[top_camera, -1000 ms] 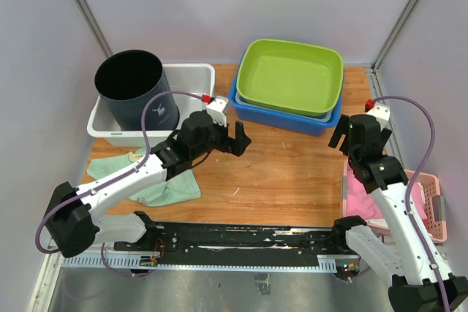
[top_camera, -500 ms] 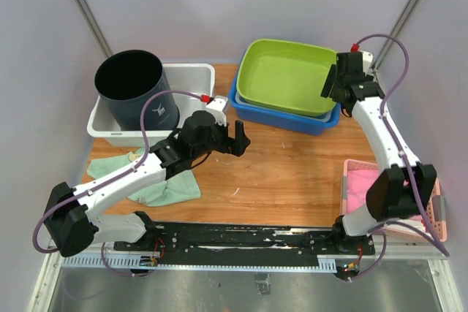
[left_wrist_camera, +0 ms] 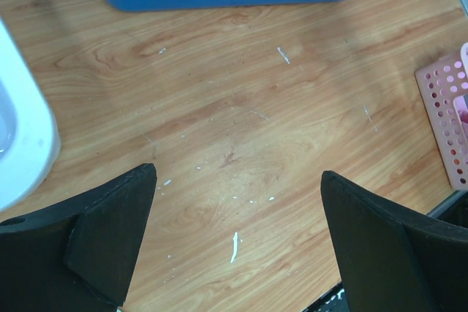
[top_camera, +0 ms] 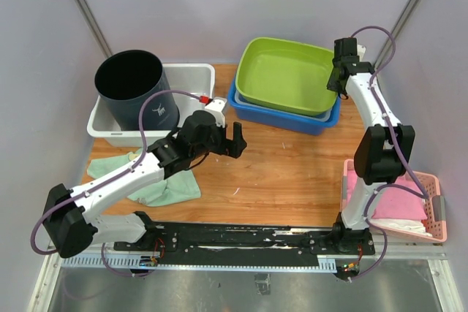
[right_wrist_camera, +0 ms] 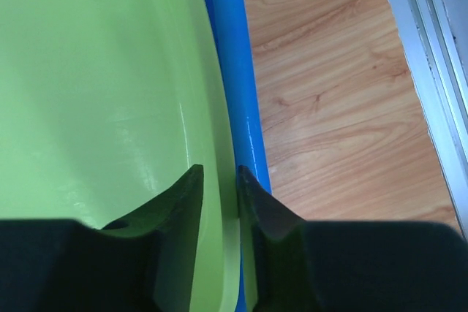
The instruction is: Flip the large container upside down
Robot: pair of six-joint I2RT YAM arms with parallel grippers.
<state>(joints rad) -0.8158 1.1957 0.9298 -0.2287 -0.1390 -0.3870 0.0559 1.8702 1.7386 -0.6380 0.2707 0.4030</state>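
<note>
Pale walls [top_camera: 219,5] around a wooden desk [top_camera: 292,169], seen from above. Counted on it: one large green container [top_camera: 289,74] at 1 o'clock, open side up, nested in one blue tub [top_camera: 281,117]; one white bin [top_camera: 194,78] at 10 o'clock with one dark bucket [top_camera: 131,89] standing in it; one green cloth [top_camera: 172,189] at 8 o'clock; one pink basket [top_camera: 433,213] at 4 o'clock. Two arms: left claw [top_camera: 234,140] hovering over bare wood near the middle, spread wide, gripping nothing; right claw [top_camera: 335,82] set at the container's 3 o'clock rim, too small here to judge the pinch.

Left wrist: scratched bare wood between widely parted jaws, blue tub wall at 12 o'clock, white bin corner at 9, pink basket edge at 3. Green container only in the other two views.

Right wrist: settles what the top view cannot. Nearly closed on the green container's rim, one finger inside the bowl, the other outside, beside the blue rim. Wood at 2 o'clock, metal rail [right_wrist_camera: 424,71] at 3.
</note>
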